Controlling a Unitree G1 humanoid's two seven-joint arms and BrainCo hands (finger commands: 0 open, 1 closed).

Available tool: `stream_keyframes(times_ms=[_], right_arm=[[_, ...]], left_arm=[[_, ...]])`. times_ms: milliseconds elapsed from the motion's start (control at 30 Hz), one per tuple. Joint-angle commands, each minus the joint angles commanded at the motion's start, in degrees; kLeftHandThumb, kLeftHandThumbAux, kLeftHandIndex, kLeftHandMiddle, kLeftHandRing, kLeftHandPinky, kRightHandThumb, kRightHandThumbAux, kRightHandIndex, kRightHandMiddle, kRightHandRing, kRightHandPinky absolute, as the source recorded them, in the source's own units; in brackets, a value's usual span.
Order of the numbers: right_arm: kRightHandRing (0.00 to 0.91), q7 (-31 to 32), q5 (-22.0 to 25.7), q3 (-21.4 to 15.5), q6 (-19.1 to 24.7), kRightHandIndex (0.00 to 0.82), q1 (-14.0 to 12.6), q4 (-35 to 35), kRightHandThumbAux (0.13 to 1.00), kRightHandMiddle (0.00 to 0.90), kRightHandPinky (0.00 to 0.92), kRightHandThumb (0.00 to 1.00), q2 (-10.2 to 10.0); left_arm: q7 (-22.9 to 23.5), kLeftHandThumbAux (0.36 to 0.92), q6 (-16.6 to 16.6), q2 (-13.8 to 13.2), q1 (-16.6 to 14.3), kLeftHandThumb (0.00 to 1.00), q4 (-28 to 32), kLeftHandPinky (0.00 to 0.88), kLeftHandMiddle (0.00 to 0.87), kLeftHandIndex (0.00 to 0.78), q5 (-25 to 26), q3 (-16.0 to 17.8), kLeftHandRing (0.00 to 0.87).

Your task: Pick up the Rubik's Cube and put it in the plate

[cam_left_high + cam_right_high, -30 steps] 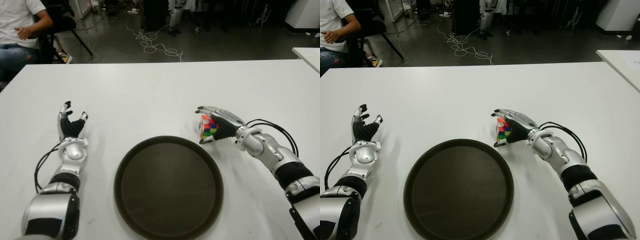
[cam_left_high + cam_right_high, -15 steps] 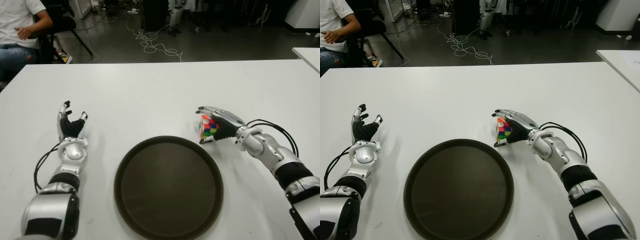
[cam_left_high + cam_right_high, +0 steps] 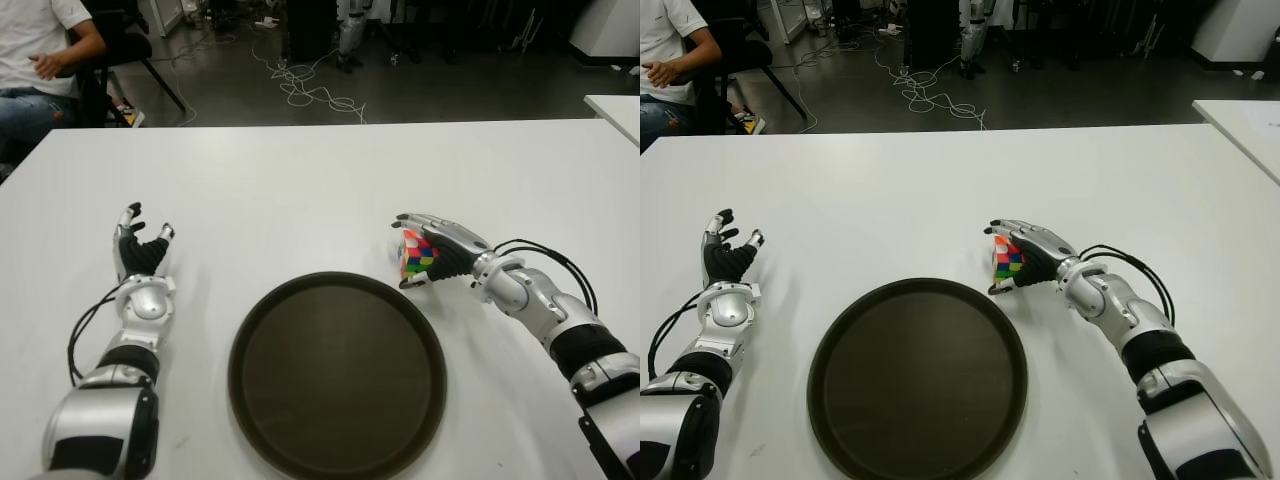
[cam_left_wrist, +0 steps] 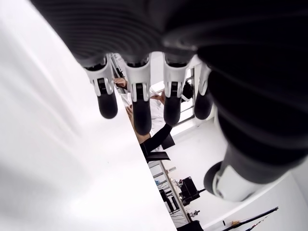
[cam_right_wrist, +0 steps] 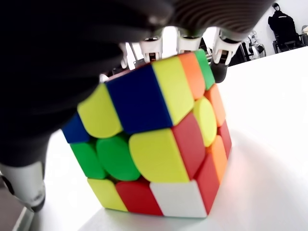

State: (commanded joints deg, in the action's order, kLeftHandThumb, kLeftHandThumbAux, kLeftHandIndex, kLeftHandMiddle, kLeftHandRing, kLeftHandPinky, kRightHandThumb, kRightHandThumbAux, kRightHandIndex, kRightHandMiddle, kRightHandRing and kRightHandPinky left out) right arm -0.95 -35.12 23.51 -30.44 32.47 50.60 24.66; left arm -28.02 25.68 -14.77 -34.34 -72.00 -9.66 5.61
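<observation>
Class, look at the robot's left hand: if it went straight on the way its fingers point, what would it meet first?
The left hand, open and idle left of the plate, points away from the robot across bare white table. Nothing shows in that line up to the table's far edge, though height above the surface is unclear.

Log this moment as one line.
right hand: fingers around Rubik's Cube, on table | plate: empty | left hand: idle, open

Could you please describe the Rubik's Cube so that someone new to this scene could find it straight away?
Start at the big round dark plate on the white table. Just off its far right rim, the right robot hand wraps the Rubik's Cube. It is the only multicoloured thing on the table.
</observation>
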Motion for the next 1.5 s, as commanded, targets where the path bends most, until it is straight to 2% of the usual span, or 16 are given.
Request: stream_keyframes(times_ms=[133, 300, 533, 733, 800, 900, 933, 1000, 1033, 1133, 1300, 1500], right_arm=[[0.036, 0.3, -0.06, 0.06, 0.17, 0.011, 0.02, -0.24, 0.591, 0.036, 0.003, 0.0, 0.09], [0.042, 0.29, -0.63, 0.35, 0.8, 0.022, 0.04, -0.53, 0.599, 0.05, 0.0, 0.0, 0.23], [0.085, -0.11, -0.7, 0.43, 0.47, 0.056, 0.07, -0.26, 0.626, 0.092, 0.054, 0.0, 0.21], [0.178, -0.01, -0.2, 0.17, 0.29, 0.11, -0.04, -0.12, 0.666, 0.162, 0.169, 0.0, 0.04], [0.283, 0.1, 0.04, 0.04, 0.25, 0.194, -0.09, -0.07, 0.708, 0.24, 0.293, 0.0, -0.03], [0.332, 0.1, 0.14, -0.03, 0.37, 0.233, -0.14, -0.08, 0.727, 0.276, 0.352, 0.0, -0.09], [0.387, 0.09, 0.18, -0.07, 0.47, 0.268, -0.18, -0.1, 0.734, 0.312, 0.377, 0.0, -0.12], [0.436, 0.01, 0.35, -0.24, 0.79, 0.298, -0.33, -0.29, 0.74, 0.344, 0.4, 0.0, -0.22], [0.476, -0.11, 0.52, -0.42, 1.06, 0.331, -0.44, -0.41, 0.738, 0.387, 0.429, 0.0, -0.34], [0.539, -0.33, 0.9, -0.8, 1.58, 0.377, -0.65, -0.63, 0.726, 0.46, 0.48, 0.0, -0.59], [0.597, -0.09, 1.4, -1.16, 2.95, 0.415, -0.93, -1.06, 0.705, 0.523, 0.535, 0.0, -0.9], [0.624, 0.36, 1.66, -1.23, 4.2, 0.414, -1.25, -1.76, 0.667, 0.529, 0.566, 0.0, -1.0]], left_arm=[[0.05, 0.724, 0.16, -0.06, 0.05, 0.013, 0.01, 0.101, 0.138, 0.112, -0.09, -0.07, 0.137], [-0.07, 0.723, 0.25, -0.1, 0.09, 0.014, 0.06, 0.102, 0.139, 0.119, -0.24, -0.19, 0.137], [0.1, 0.722, 0.04, 0.05, 0.11, 0.009, 0.11, 0.083, 0.138, 0.12, 0.18, 0.14, 0.128], [0.03, 0.728, -0.18, 0.05, 0.01, 0.005, -0.07, 0.098, 0.146, 0.144, 0.2, 0.2, 0.136], [0.03, 0.739, -0.15, 0.04, -0.03, 0.017, -0.12, 0.098, 0.158, 0.167, 0.2, 0.2, 0.146], [0.17, 0.744, -0.07, 0.04, -0.07, 0.023, -0.18, 0.098, 0.163, 0.177, 0.28, 0.28, 0.15], [0.27, 0.743, -0.02, 0.04, -0.09, 0.03, -0.23, 0.102, 0.164, 0.175, 0.35, 0.34, 0.151], [0.4, 0.742, 0.11, 0.04, -0.09, 0.036, -0.26, 0.106, 0.165, 0.173, 0.44, 0.42, 0.153], [0.46, 0.741, 0.2, 0.03, -0.07, 0.04, -0.25, 0.11, 0.164, 0.164, 0.48, 0.45, 0.153], [0.58, 0.737, 0.33, 0.02, -0.03, 0.046, -0.24, 0.124, 0.161, 0.151, 0.52, 0.49, 0.155], [0.67, 0.725, 0.36, -0.13, 0.08, 0.038, -0.17, 0.11, 0.145, 0.128, 0.2, 0.29, 0.14], [0.52, 0.723, 0.27, -0.16, 0.11, 0.02, -0.09, 0.107, 0.14, 0.13, 0.11, 0.23, 0.134]])
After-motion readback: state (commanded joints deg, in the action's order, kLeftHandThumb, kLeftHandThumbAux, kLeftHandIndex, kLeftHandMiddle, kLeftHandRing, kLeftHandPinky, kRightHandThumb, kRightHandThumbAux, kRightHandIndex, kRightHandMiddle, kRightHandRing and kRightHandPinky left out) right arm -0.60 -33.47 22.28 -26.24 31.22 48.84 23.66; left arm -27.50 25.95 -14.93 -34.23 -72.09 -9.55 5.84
